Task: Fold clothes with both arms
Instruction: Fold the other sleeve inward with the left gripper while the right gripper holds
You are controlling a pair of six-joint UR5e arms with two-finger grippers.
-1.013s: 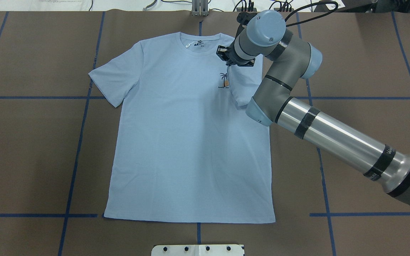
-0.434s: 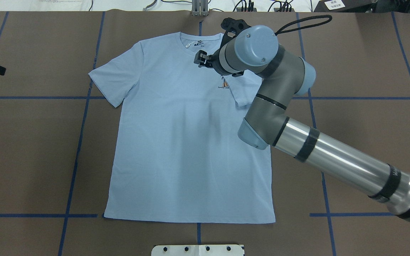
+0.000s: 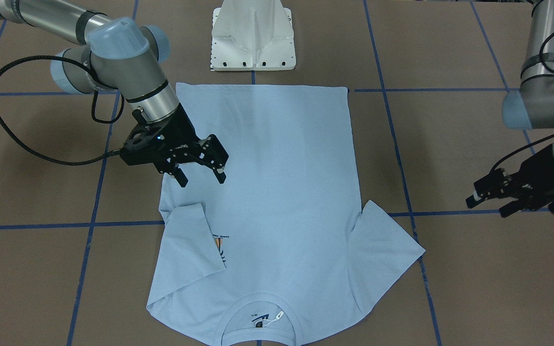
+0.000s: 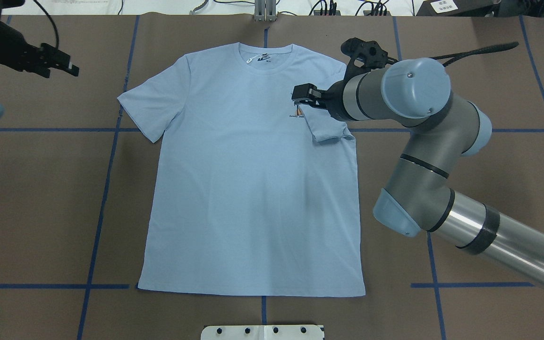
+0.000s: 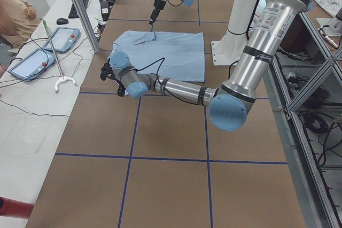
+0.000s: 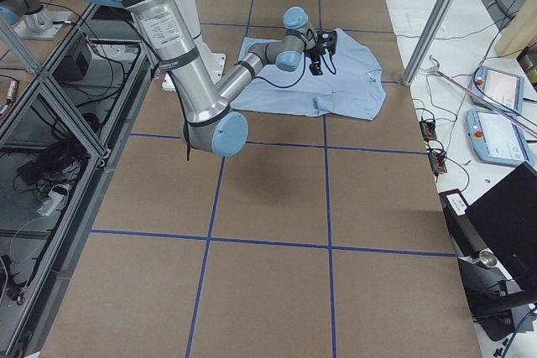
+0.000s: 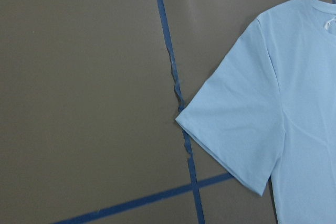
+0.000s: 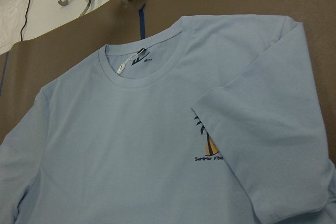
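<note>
**T-shirt flat on surface, one sleeve folded in, both grippers empty**

The light blue T-shirt [image 4: 248, 189] is laid front-up on the brown surface [image 4: 31, 198], approx. centred, with the hem toward the robot and the ribbed collar [image 8: 152, 72] toward the far edge. A neck tag [image 8: 122, 67] is seen inside the collar. The sleeve on the robot's right [image 4: 326, 125] is folded inward over the chest, and the palm chest print [image 8: 207, 145] is partly covered by its edge. The opp. sleeve [image 7: 236, 129] is spread flat, its tip reaching a blue tape line [image 4: 103, 198].

The right gripper [image 3: 201, 177] is held over the shirt, near the folded sleeve. Its fingers [image 3: 220, 174] are spread apart and nothing is held between them. The cloth is not touched.

The left gripper [image 3: 487, 205] is held off the shirt, over bare surface well beyond the spread sleeve. Its fingers are also seen parted, w/ nothing between them.

A white pedestal base [image 3: 253, 38] is seen at the robot's side of the surface, just beyond the hem.
</note>
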